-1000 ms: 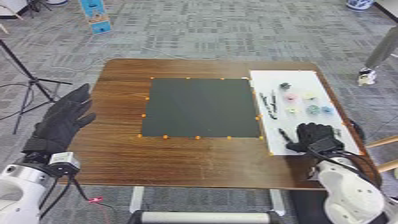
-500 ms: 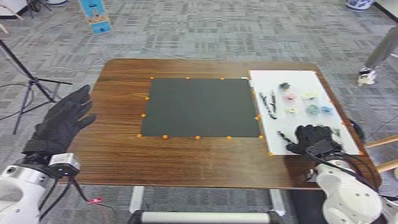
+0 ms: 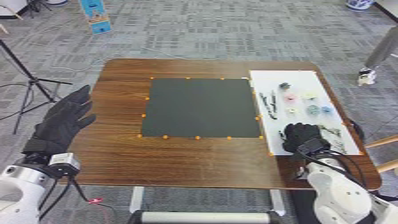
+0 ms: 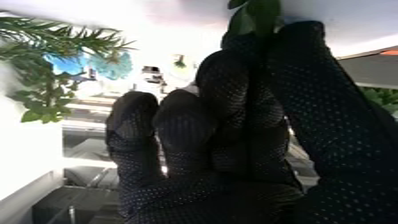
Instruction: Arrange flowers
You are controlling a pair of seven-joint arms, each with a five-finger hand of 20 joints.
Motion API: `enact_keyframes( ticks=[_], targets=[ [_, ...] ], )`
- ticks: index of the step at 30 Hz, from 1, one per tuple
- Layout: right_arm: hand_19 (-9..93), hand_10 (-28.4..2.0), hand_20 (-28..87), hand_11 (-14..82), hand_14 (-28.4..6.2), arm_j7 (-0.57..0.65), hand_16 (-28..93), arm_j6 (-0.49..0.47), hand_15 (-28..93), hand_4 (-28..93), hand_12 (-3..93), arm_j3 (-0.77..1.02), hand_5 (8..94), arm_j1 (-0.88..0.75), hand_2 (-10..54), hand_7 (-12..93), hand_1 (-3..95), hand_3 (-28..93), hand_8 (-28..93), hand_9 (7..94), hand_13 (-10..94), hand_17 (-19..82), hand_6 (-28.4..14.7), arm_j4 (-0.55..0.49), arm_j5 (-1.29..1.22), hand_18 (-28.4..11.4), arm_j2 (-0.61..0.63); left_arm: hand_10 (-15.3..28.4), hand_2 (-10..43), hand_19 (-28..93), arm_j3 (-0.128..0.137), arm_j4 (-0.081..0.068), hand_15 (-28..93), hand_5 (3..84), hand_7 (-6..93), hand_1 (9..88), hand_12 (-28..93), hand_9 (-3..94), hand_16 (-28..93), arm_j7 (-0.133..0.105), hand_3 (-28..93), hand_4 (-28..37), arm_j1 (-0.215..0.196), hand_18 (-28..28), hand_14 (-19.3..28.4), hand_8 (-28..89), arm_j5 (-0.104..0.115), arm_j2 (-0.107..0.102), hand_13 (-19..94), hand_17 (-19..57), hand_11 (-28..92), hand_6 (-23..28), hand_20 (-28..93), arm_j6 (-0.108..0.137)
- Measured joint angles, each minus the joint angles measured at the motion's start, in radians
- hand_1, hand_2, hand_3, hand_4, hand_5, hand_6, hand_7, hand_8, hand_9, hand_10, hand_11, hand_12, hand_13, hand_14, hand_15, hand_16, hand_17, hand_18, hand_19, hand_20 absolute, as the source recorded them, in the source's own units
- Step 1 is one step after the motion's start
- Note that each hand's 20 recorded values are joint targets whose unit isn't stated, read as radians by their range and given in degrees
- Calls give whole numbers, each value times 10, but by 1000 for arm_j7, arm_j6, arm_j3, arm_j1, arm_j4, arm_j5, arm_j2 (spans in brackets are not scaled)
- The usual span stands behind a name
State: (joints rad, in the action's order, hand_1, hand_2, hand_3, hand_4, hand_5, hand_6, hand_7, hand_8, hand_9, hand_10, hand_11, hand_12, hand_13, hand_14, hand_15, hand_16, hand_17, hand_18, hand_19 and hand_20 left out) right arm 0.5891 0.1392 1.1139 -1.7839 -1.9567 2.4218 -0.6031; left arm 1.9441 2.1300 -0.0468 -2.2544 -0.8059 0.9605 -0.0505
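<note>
one pink flower, two blue flowers

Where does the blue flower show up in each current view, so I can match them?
Head view: the blue flower is on the white sheet's right side, beyond the right hand.
Right wrist view: blue flower beside green fronds.
Shared landmark: the teal flower next to it.

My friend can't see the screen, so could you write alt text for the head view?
A robot's black-gloved right hand is at the near part of a white board bearing small pastel flowers, on a brown table. A black square mat lies beside the board; the left hand is at the table's left side.
</note>
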Motion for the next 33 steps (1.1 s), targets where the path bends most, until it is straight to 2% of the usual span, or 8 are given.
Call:
enact_keyframes(
  ticks=[2,3,7,20,23,28,33],
  targets=[
    [904,-88,511,473,-91,-5,442,-4,820,-223,637,3,669,0,-95,561,467,808,159,758,699,378,9,1,-4,-211,-2,75,-95,335,0,0,71,197,164,330,202,132,77,0,545,-283,0,148,92,-95,1,0,90,-109,97,11,71,1],
    [908,-89,519,496,-92,-9,454,-5,826,-182,642,5,657,0,-95,567,441,821,206,754,701,380,11,1,-7,-213,-3,75,-95,336,0,0,71,197,165,330,202,132,76,0,545,-283,0,148,92,-96,1,0,90,-109,97,10,71,2],
    [921,-89,530,528,-93,-28,462,-18,839,-129,639,14,637,0,-95,585,414,831,271,762,717,394,9,4,-25,-216,-5,74,-95,335,0,0,72,197,166,330,201,132,76,0,546,-283,0,148,92,-96,2,0,90,-109,97,10,71,4],
    [932,-80,545,544,-81,-41,466,8,837,-50,638,38,645,-3,-95,593,385,835,345,795,754,440,2,11,-100,-214,-15,75,-95,337,1,-1,72,198,165,324,202,132,75,1,557,-283,0,147,92,-96,2,1,90,-110,95,10,71,5],
    [932,-79,550,544,-78,-20,464,32,835,-41,633,59,646,-6,-95,592,383,833,348,799,761,451,1,9,-143,-212,-38,75,-95,336,12,1,72,198,165,322,202,132,75,0,557,-283,-4,148,93,-96,2,1,90,-109,95,10,71,5],
    [932,-77,558,540,-74,11,466,78,830,-24,636,32,650,43,-95,586,380,829,352,808,770,463,0,5,-193,-211,-72,75,-95,337,56,14,73,200,164,321,201,134,74,-13,556,-283,-28,148,93,-95,2,7,93,-109,96,11,71,12],
    [932,-76,563,536,-74,15,468,107,828,-20,637,-46,650,146,-95,585,378,829,354,810,774,466,-1,3,-268,-211,-112,74,-95,336,71,18,74,201,165,321,201,135,74,-20,554,-283,-37,148,93,-96,2,8,93,-109,97,11,71,17]
  ],
)
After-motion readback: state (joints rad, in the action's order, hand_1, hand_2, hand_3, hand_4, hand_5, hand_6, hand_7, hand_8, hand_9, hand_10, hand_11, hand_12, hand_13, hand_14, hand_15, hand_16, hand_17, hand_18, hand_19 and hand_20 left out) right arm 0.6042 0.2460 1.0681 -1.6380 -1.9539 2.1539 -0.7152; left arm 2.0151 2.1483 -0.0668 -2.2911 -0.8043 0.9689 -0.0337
